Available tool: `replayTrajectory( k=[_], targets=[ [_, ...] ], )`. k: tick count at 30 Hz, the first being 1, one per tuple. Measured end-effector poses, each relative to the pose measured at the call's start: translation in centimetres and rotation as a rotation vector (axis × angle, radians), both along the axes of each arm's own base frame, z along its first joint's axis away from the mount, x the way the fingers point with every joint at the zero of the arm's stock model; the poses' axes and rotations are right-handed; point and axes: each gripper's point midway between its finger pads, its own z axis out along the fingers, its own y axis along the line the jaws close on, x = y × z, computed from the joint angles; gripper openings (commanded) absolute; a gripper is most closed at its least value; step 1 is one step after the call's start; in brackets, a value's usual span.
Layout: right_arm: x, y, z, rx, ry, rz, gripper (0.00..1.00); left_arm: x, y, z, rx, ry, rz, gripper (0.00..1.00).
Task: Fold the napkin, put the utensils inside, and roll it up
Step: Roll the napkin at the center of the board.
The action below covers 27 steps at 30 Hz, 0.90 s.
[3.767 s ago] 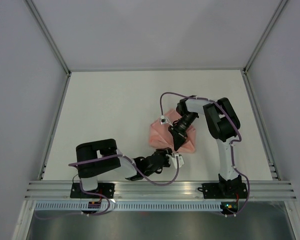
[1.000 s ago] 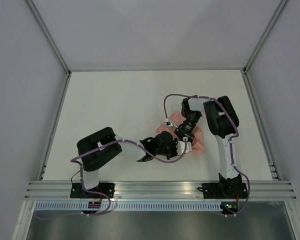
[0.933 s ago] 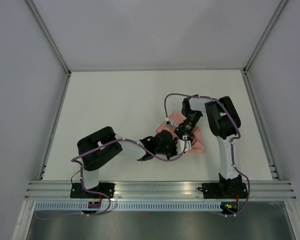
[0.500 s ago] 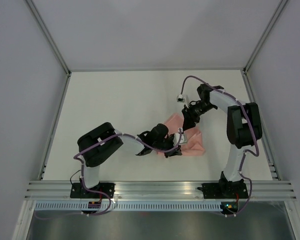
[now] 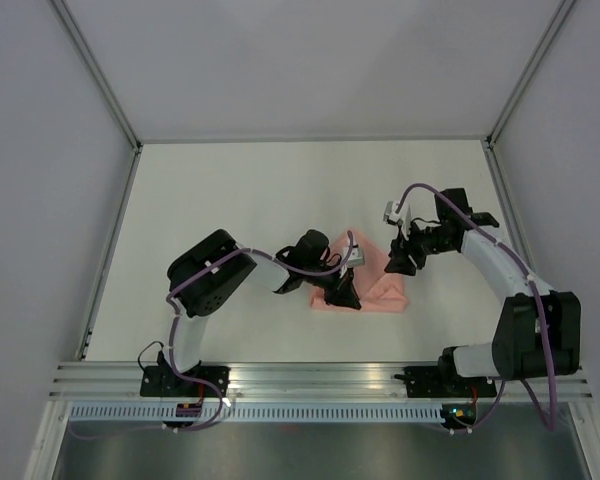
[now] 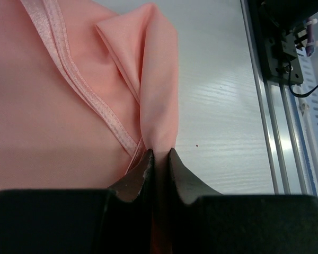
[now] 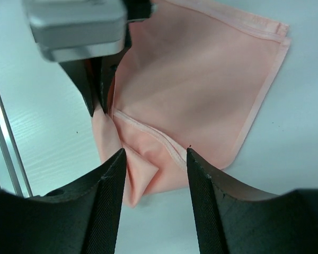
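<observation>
Left gripper (image 5: 343,291) first, from the top camera: it sits low on the near-left part of the napkin (image 5: 380,285), which lies as a rough, partly folded shape on the table (image 5: 230,200) between my two arms. The right gripper (image 5: 399,263) hangs at the cloth's far-right edge, apart from the left one.

On the left wrist camera, my fingers (image 6: 140,172) are clamped on a raised fold of the napkin (image 6: 53,106). The pleat stands up out of the jaws, with a hemmed edge running just beside it.

On the right wrist camera, the right gripper (image 7: 155,159) is spread wide with nothing between its fingers, hovering above the napkin (image 7: 212,90). The left gripper (image 7: 98,100) shows at upper left, pinching the cloth.

I judge this to be the folding step. No utensils show in any view, so placing and rolling lie ahead. Next I need to hold the pinched fold about where it is and soon let go, with the right gripper coming down to grip the near edge beside it
</observation>
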Motion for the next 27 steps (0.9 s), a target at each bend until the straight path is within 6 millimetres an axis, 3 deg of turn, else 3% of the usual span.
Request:
replayTrajectory(
  k=[3,13,21,27],
  targets=[
    [-1.4,0.2,-0.8,-0.044,-0.091,0.028,0.59,0.0,0.3,-0.1,0.000,0.056,-0.009,0.02],
    [-6.8,5.1,-5.8,-0.184,-0.268,0.276,0.64,-0.1,0.8,-0.2,0.014,0.181,-0.037,0.02],
    [-7.5,6.8,-8.3,-0.278,-0.329,0.338,0.63,-0.3,1.0,-0.2,0.020,0.218,-0.051,0.02],
    [-6.9,6.9,-9.5,-0.326,-0.351,0.325,0.58,-0.4,1.2,-0.2,0.025,0.233,-0.053,0.02]
  ],
)
